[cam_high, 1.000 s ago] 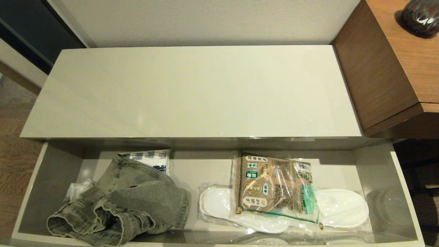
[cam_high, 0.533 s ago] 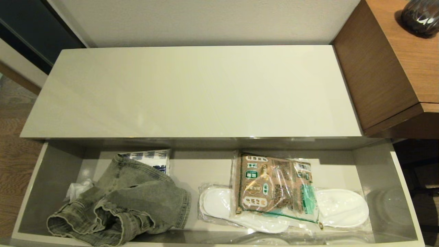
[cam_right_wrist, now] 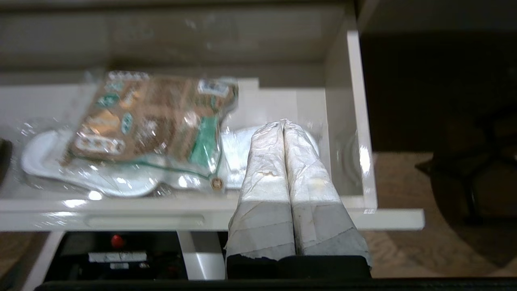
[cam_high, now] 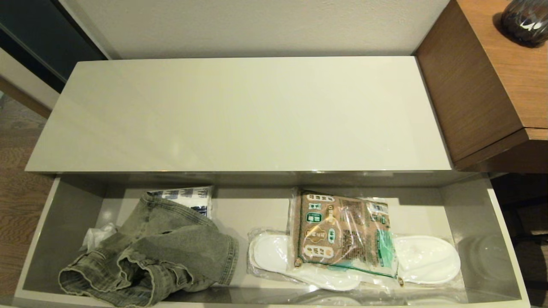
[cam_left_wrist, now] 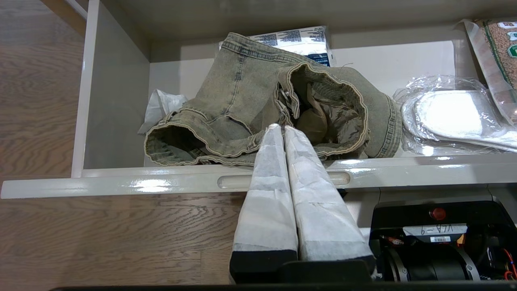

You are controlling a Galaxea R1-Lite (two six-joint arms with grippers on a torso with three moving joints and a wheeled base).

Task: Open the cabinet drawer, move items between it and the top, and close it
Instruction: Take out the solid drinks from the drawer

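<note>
Cabinet drawer [cam_high: 471, 205] pulled fully open beneath the bare top [cam_high: 239, 115]; denim garment [cam_high: 158, 252] and granule bag [cam_high: 342, 233], the latter lying on wrapped slippers [cam_high: 424, 259], remain inside. Left gripper [cam_left_wrist: 284, 128] and right gripper [cam_right_wrist: 282, 123] hover before the drawer front, fingers pressed together, empty. Opening done; transfers and closing outstanding.

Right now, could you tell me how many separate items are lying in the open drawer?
5: denim garment at the left, white crumpled bag and printed packet beside it, granule bag atop wrapped slippers right. More may be hidden underneath.
</note>
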